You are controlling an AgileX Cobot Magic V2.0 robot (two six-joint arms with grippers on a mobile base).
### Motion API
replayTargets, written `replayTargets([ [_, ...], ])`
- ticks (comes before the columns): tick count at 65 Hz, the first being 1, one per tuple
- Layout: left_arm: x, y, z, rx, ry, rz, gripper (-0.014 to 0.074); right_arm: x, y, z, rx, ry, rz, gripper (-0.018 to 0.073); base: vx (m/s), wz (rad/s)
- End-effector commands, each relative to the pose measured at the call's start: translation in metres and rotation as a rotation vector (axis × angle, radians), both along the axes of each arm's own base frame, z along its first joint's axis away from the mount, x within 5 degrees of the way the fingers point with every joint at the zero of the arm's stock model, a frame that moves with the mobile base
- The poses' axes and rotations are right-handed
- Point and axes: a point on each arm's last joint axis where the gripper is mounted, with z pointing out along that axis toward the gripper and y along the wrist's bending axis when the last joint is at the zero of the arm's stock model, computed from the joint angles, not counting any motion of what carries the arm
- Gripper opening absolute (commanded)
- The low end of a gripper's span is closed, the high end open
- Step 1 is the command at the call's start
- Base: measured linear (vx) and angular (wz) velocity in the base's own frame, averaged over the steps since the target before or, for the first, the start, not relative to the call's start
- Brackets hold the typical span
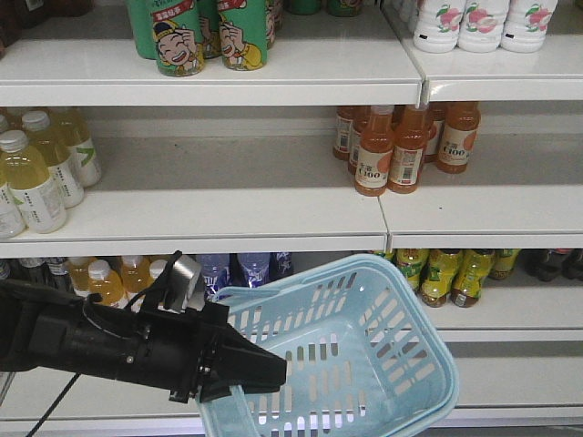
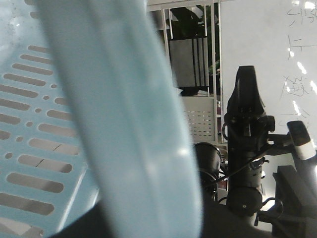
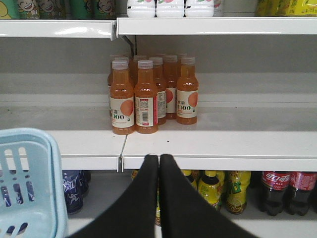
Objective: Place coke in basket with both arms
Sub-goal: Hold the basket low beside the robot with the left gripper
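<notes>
White shelves (image 1: pixel 228 205), stocked on every level. Up top, green cartoon cans (image 1: pixel 196 36) on the left and white peach bottles (image 1: pixel 483 23) on the right. On the middle level, pale yellow drinks (image 1: pixel 41 173) stand far left, and a tight cluster of orange juice bottles (image 1: pixel 396 150) stands upright right of the divider. Lower down there's blue-labelled water (image 1: pixel 241 269), then yellow-green bottles (image 1: pixel 451 273), and dark cola bottles (image 3: pixel 280 191) with red labels at the far right. Off to the side is a whiteboard (image 2: pixel 267 44) with faint writing.
</notes>
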Motion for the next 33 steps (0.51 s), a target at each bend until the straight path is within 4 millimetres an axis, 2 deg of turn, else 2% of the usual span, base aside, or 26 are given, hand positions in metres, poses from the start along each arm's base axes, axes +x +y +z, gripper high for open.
replayTargets([
  [1,-0.0068,-0.0019,0.0235,-0.138,-0.046,-0.029,-0.0008,-0.0007,-0.0005,0.0050,-0.008,-0.079,-0.007,-0.0010,0.00,0.00],
  [13,-0.0122,-0.0007,0.0184,-0.091,-0.051,-0.086,-0.0008,-0.0007,-0.0005,0.0050,-0.008,-0.079,-0.007,-0.0010,0.00,0.00],
  [33,-0.0112,-0.0008,0.0184,-0.090,-0.051,-0.074,-0.0008,-0.0007,-0.0005,0.0050,-0.008,-0.079,-0.007,-0.0010,0.00,0.00],
])
